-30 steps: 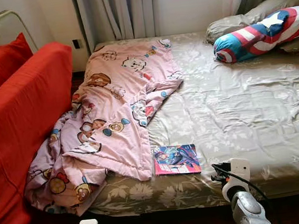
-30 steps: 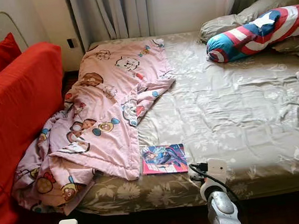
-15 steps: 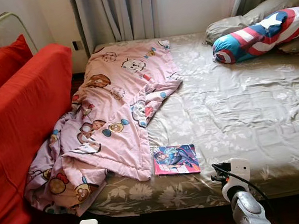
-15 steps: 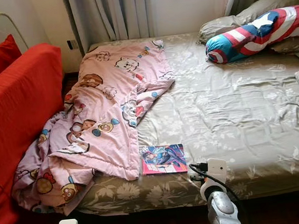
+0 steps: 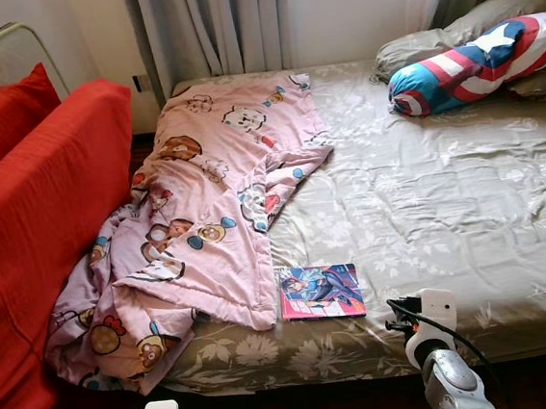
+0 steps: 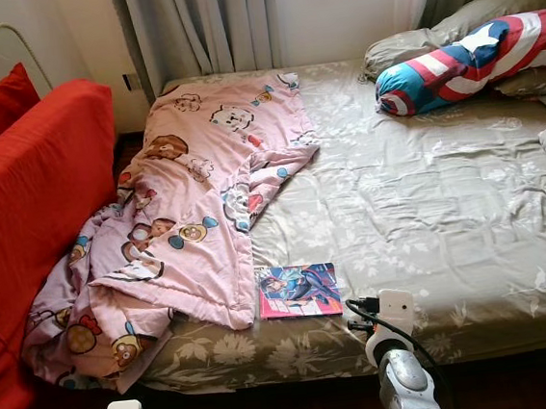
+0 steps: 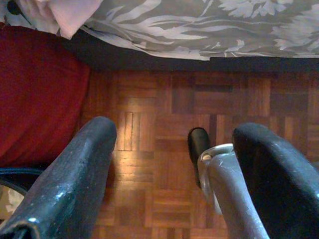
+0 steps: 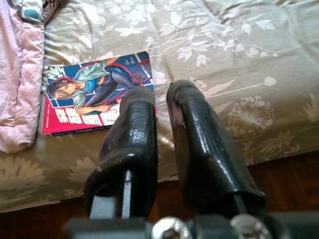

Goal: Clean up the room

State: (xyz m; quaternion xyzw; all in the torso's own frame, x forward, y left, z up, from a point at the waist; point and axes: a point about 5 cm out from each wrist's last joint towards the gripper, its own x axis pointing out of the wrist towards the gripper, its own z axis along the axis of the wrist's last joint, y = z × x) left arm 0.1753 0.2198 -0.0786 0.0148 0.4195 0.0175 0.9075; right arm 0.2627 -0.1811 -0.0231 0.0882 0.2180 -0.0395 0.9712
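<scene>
Red fabric sofa (image 5: 32,218) at left; a crumpled pink cartoon quilt (image 5: 207,220) drapes off the floral bed (image 5: 447,207). A glossy flat comic (image 5: 322,291) lies near the bed's near edge — long axis left-right. Left gripper (image 7: 169,164) spread wide over parquet; right gripper (image 8: 162,124) — fingers nearly together, empty — just right of the comic.

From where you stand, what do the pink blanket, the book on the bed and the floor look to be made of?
The pink blanket looks like soft printed cotton: matte, rumpled folds. The book seems a paperback with a glossy printed cover, flat and thin. The floor looks like polished wood parquet, laid in small blocks.
</scene>
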